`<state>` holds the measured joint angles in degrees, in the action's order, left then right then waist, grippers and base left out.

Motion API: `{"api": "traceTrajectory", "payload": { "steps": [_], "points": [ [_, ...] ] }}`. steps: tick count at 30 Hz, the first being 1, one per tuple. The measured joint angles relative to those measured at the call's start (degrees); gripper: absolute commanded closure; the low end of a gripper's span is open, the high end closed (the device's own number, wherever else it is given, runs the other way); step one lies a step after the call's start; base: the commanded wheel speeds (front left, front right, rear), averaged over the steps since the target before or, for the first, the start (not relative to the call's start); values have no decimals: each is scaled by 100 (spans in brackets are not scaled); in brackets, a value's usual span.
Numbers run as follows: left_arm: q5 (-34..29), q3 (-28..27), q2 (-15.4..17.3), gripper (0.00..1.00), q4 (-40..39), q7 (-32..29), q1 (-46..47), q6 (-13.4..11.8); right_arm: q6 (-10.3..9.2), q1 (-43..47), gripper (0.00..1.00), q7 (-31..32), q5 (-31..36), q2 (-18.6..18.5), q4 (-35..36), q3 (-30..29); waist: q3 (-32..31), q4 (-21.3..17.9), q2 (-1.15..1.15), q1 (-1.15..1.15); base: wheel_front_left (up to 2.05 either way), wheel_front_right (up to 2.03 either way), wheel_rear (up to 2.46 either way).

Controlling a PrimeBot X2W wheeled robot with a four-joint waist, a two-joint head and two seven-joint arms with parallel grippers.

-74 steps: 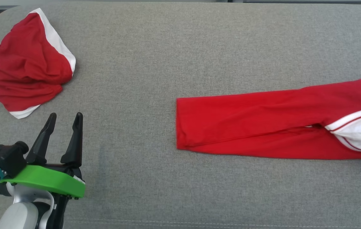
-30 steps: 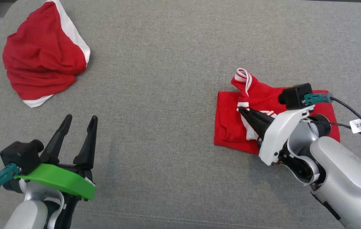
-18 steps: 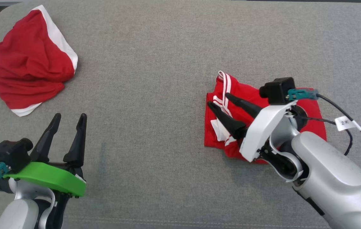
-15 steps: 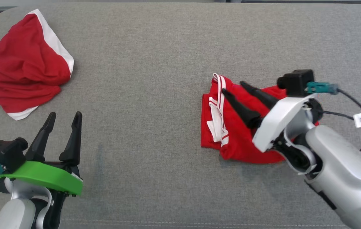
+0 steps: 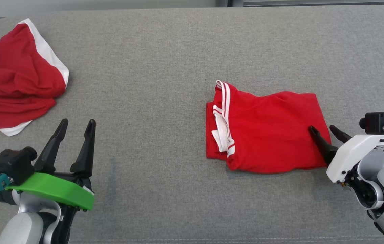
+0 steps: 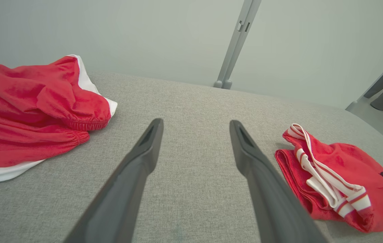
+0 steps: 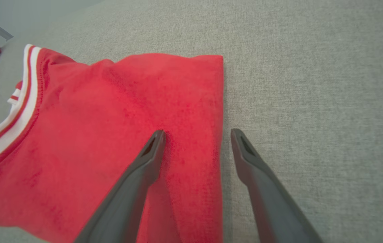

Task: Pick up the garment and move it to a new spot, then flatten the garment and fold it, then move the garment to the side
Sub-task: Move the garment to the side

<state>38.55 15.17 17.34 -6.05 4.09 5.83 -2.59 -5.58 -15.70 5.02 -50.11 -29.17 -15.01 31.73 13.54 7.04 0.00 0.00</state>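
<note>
Folded garment (image 5: pixel 270 135), its right edge between the wide-apart fingers (image 5: pixel 319 144) of the empty right end effector (image 5: pixel 321 127).

- We see a grey woven cushion (image 5: pixel 165 54) carrying everything, with a rounded corner far ahead and to the left of our left gripper (image 5: pixel 78 120).
- A folded red garment (image 5: pixel 270 132) with white stripes lies flat on it, to the left of our right gripper (image 5: pixel 321 127). Its nearest edge runs between that gripper's fingers.
- A crumpled red-and-white cloth (image 5: pixel 16 84) lies ahead and left of the left gripper, near the rounded corner, well apart from the garment.
- Bare grey weave lies directly ahead of the left gripper.
</note>
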Motion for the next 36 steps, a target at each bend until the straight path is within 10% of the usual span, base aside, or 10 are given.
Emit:
{"api": "traceTrajectory", "payload": {
  "steps": [13,15,16,28,36],
  "points": [
    [-48,112,-5,0,-14,0,7,0,141,35,0,44,-514,49,-622,-258,45,294,0,0,0,0,0],
    [-48,137,-11,0,-5,-1,9,0,254,2,78,122,-637,49,-659,-270,43,359,0,0,0,0,0],
    [-48,148,-20,0,-2,0,10,0,313,-36,100,159,-637,40,-655,-258,40,391,0,0,0,0,0],
    [-40,110,-121,0,125,79,-3,-1,857,-951,100,552,-397,-263,-157,-11,-75,622,0,0,0,0,0],
    [-21,70,-163,0,18,131,-26,-29,577,-1087,100,993,-326,-1329,-541,-485,101,711,0,0,0,0,0]
  ]
}}
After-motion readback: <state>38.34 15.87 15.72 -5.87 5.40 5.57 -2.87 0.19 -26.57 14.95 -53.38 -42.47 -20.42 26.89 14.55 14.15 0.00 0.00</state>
